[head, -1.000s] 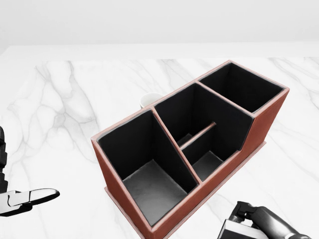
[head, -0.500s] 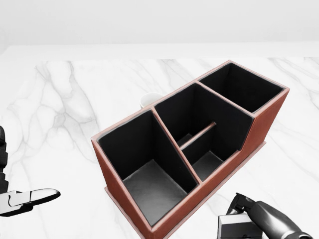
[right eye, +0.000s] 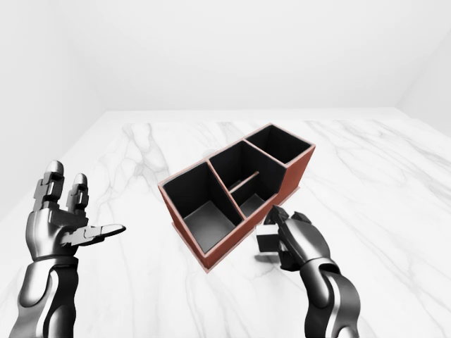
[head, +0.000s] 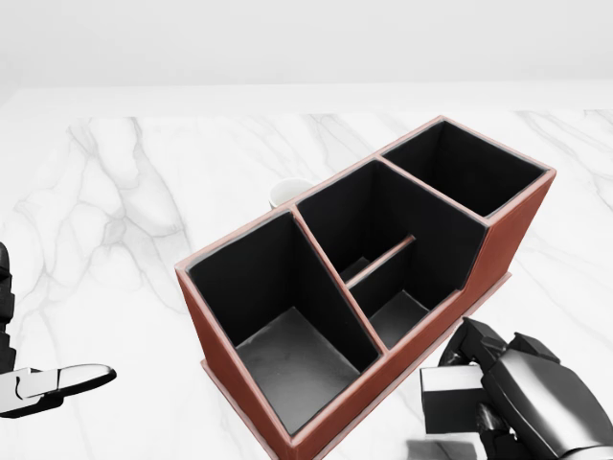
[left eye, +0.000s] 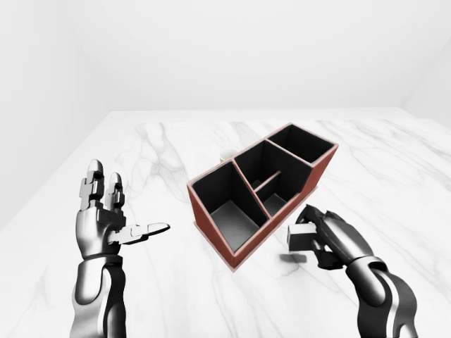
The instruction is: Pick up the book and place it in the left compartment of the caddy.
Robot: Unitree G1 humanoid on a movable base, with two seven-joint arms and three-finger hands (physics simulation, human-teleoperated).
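The red-brown caddy (head: 215,350) with black insides lies slantwise on the white marble table (head: 124,211). Its left compartment (head: 287,355) holds nothing. Just right of the caddy's near end, my right hand (left eye: 310,236) is shut on the book (head: 450,395), a small grey-white block. The book hangs a little above the table and casts a shadow beneath. My left hand (left eye: 120,218) is open, palm inward with fingers up, well left of the caddy and holding nothing.
A small white cup (head: 285,192) peeks out behind the caddy's far long side. The caddy's middle section is split by a low divider (head: 381,261), and a further compartment (head: 465,168) lies at its upper right end. White walls surround the table.
My right hand has risen further into the head view with the book, moving up towards the caddy's near right side. The left hand and the caddy have not moved.
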